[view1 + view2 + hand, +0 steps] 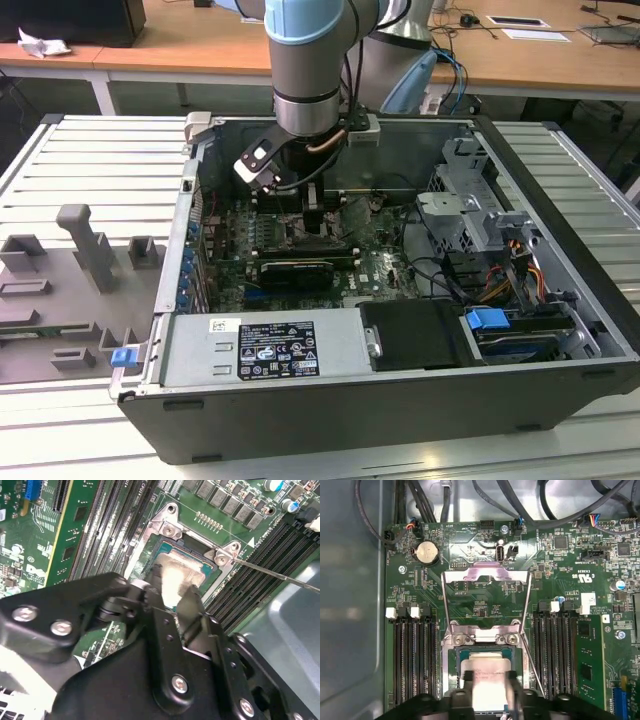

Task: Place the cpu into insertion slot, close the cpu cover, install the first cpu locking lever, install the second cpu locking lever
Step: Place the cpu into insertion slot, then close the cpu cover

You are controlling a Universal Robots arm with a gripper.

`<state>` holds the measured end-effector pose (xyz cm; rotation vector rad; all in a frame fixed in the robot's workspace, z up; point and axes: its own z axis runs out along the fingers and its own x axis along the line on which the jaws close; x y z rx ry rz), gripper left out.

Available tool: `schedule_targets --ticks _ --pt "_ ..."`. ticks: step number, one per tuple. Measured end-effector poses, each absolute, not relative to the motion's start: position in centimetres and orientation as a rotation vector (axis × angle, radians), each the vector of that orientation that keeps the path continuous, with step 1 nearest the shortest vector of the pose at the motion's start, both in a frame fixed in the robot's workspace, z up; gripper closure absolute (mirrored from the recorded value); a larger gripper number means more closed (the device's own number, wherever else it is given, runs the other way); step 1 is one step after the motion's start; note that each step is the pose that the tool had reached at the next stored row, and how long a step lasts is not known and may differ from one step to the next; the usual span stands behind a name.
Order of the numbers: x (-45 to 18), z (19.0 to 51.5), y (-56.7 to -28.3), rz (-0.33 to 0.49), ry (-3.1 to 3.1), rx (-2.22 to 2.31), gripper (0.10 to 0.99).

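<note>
The cpu (487, 672), a pale silvery square chip, lies between my black fingers (512, 686) right at the insertion slot (485, 652); I cannot tell whether it is fully seated. In the second wrist view the cpu (177, 575) sits within the socket's metal rim (167, 527), and my gripper (174, 587) is still closing on its edges. The cpu cover (487, 573) stands swung open, away from the socket. A thin wire locking lever (280, 576) juts out from the socket's corner, unlatched. In the exterior view my gripper (315, 228) reaches down into the open computer case.
Long black memory slots (412, 660) flank the socket on both sides. A graphics card (295, 270) lies across the board, the power supply (265, 345) fills the case's front, and a drive cage with cables (480, 225) is on the exterior view's right. Grey fixtures (85, 250) stand outside.
</note>
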<state>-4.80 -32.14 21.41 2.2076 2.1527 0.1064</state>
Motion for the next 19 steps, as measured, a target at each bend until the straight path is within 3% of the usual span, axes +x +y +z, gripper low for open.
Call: schedule_targets --ticks 2,3,4,5,19 --pt "-4.79 21.55 -32.13 0.104 2.152 2.206 0.804" --pt "-4.79 21.60 -32.13 0.104 2.152 2.206 0.925" --pt "-4.80 21.64 -32.13 0.104 2.152 2.206 0.925" --pt "-4.80 21.69 -32.13 0.104 2.152 2.206 0.980" --pt "-3.86 22.22 -32.14 0.102 2.153 2.207 0.980"
